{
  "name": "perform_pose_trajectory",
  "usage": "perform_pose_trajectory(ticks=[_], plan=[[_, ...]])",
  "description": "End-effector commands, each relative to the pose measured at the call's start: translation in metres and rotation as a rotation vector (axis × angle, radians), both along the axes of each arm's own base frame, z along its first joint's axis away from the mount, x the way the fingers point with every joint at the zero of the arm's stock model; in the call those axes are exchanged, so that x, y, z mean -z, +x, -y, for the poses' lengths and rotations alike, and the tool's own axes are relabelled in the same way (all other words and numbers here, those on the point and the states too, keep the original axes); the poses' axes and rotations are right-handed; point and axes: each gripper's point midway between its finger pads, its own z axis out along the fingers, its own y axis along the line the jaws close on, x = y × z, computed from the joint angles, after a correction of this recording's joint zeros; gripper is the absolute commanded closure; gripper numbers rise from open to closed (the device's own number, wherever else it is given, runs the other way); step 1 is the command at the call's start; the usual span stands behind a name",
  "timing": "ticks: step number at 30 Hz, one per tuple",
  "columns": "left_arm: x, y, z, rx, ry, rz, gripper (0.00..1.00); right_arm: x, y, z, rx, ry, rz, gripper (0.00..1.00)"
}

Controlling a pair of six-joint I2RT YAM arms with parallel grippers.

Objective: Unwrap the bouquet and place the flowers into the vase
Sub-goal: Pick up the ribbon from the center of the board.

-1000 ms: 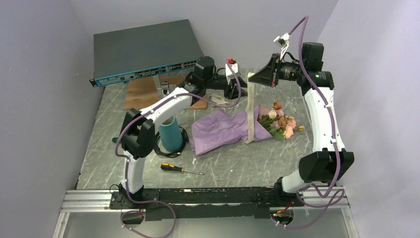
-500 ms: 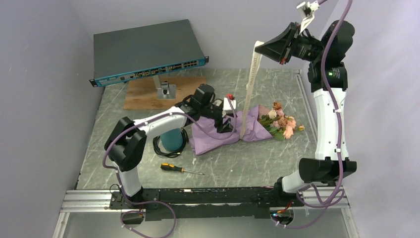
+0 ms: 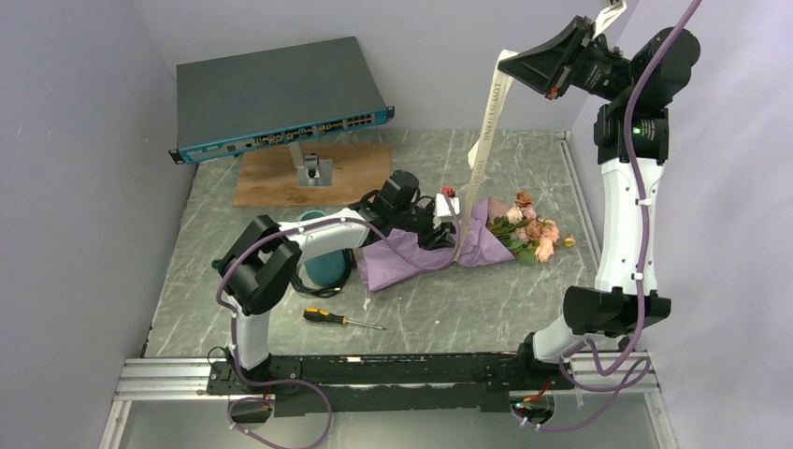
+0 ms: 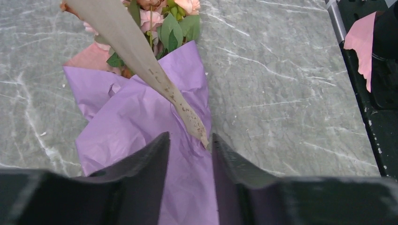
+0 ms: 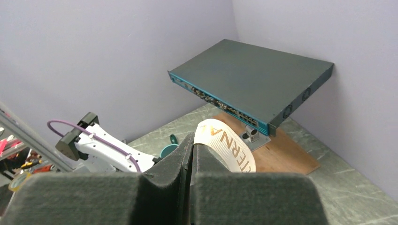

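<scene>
The bouquet point(image 3: 421, 248) lies on its side mid-table in purple paper point(image 4: 131, 117), and its pink and peach flowers point(image 3: 533, 232) point(image 4: 164, 18) point right. My right gripper point(image 3: 514, 61) point(image 5: 192, 138) is high at the back right, shut on the cream printed ribbon point(image 3: 482, 131) point(image 5: 225, 140). The ribbon hangs in a long strip down to the paper point(image 4: 141, 51). My left gripper point(image 3: 447, 234) point(image 4: 190, 138) is low over the wrap, fingers apart with nothing between them. The teal vase point(image 3: 323, 269) point(image 5: 168, 150) stands upright to the left, partly hidden by my left arm.
A black cable coil point(image 3: 301, 281) rings the vase's foot. A screwdriver point(image 3: 338, 319) lies near the front. At the back left, a network switch point(image 3: 271, 94) sits raised on a stand over a wooden board point(image 3: 266, 182). Walls close in left and right.
My right gripper rose up and to the right, drawing the ribbon out long. My left gripper came from the back down over the purple paper.
</scene>
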Motion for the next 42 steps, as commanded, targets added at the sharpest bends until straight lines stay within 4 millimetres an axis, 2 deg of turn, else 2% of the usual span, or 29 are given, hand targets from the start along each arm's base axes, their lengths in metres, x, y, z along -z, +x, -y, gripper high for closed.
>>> perform_pose_trajectory(ticks=[1, 3, 4, 6, 7, 8, 9, 11, 14, 18, 24, 28, 32, 36, 39, 42], plan=[[-0.037, 0.002, 0.02, 0.005, -0.095, 0.025, 0.62, -0.013, 0.005, 0.012, 0.03, 0.03, 0.009, 1.0], [-0.042, 0.003, 0.024, -0.006, -0.107, 0.007, 0.64, -0.01, 0.007, 0.014, 0.03, 0.033, -0.013, 1.0], [-0.043, 0.003, 0.026, -0.009, -0.112, -0.001, 0.61, -0.011, 0.006, 0.015, 0.026, 0.03, -0.001, 1.0], [-0.043, 0.003, 0.031, -0.013, -0.119, -0.006, 0.49, -0.01, 0.007, 0.016, 0.026, 0.027, 0.002, 1.0], [-0.043, 0.003, 0.034, -0.013, -0.123, -0.004, 0.46, -0.009, 0.007, 0.017, 0.027, 0.026, -0.001, 1.0], [-0.043, 0.003, 0.037, -0.006, -0.125, -0.001, 0.49, -0.008, 0.008, 0.018, 0.029, 0.026, -0.005, 1.0], [-0.042, 0.001, 0.039, 0.008, -0.122, 0.0, 0.58, -0.007, 0.011, 0.02, 0.033, 0.028, -0.013, 1.0], [-0.042, -0.003, 0.042, 0.036, -0.114, -0.001, 0.82, -0.004, 0.015, 0.025, 0.048, 0.034, -0.03, 1.0], [-0.055, -0.008, 0.039, 0.059, -0.114, 0.023, 0.98, 0.006, 0.027, 0.04, 0.09, 0.035, -0.055, 1.0], [-0.084, -0.014, 0.03, 0.064, -0.131, 0.078, 1.0, 0.036, 0.044, 0.053, 0.161, -0.033, -0.057, 1.0], [-0.135, -0.022, 0.021, 0.084, -0.187, 0.156, 1.0, 0.098, 0.052, 0.057, 0.174, -0.098, -0.138, 1.0], [-0.161, -0.026, 0.019, 0.096, -0.214, 0.187, 1.0, 0.135, 0.044, 0.052, 0.134, -0.113, -0.217, 1.0], [-0.182, -0.022, 0.015, 0.078, -0.238, 0.234, 1.0, 0.151, 0.025, 0.039, 0.064, -0.112, -0.248, 1.0], [-0.203, 0.002, 0.005, 0.021, -0.265, 0.271, 1.0, 0.166, 0.005, 0.025, -0.017, -0.102, -0.284, 0.97], [-0.226, 0.028, -0.004, -0.034, -0.307, 0.249, 1.0, 0.169, -0.008, 0.017, -0.068, -0.091, -0.294, 0.91], [-0.243, 0.041, -0.01, -0.043, -0.337, 0.253, 1.0, 0.172, -0.016, 0.011, -0.103, -0.078, -0.304, 0.85]])
